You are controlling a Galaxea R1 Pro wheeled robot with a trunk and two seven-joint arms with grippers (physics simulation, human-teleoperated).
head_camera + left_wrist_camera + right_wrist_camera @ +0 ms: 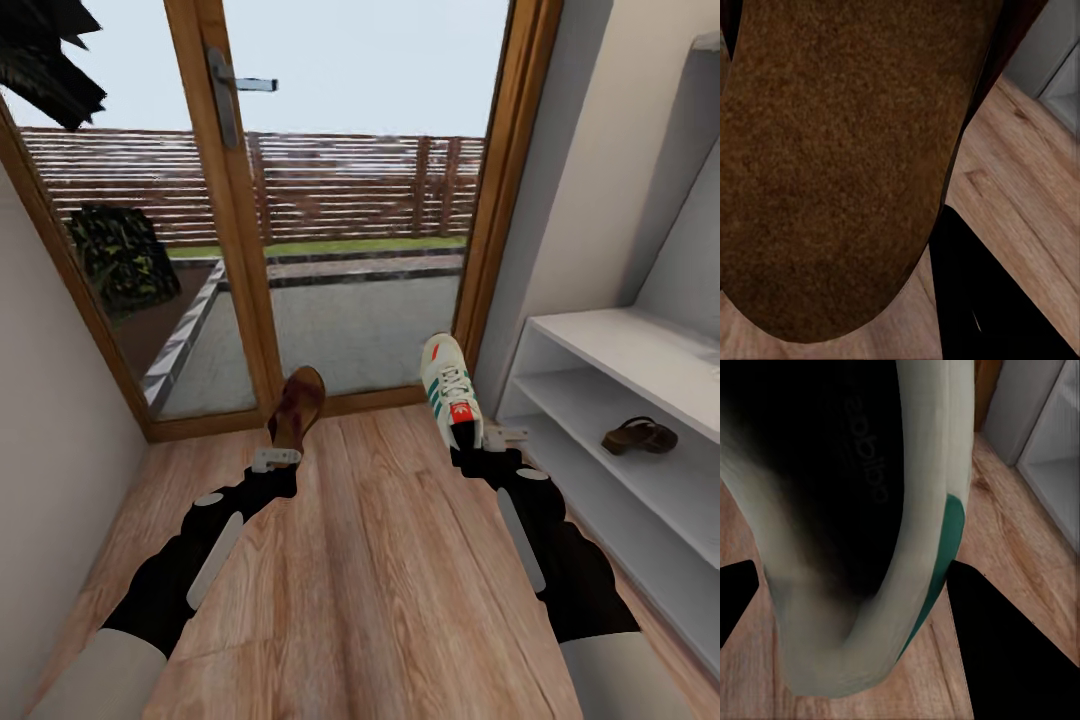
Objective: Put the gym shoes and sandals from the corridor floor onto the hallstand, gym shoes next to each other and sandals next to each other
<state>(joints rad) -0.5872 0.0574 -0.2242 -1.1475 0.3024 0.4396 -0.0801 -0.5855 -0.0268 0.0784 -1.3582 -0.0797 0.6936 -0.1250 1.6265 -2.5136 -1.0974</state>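
Two tools clamp shoes: left tool (275, 458) grips a dark brown leather sandal (297, 408), right tool (488, 438) a white green-striped lace-up sneaker (450, 387), each shoe projecting beyond its fingertips.

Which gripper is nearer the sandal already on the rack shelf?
Right. The right gripper, holding a gym shoe, is just beside the hallstand near the shelved sandal; the left gripper is across the corridor.

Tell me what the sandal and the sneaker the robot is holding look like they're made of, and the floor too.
The sandal looks like dark brown leather with a matte, suede-like tan insole, grainy up close. The sneaker looks like white leather or synthetic, smooth, with green stripes and laces; which one is unclear. The floor looks like wood planks or laminate, with visible grain and seams.
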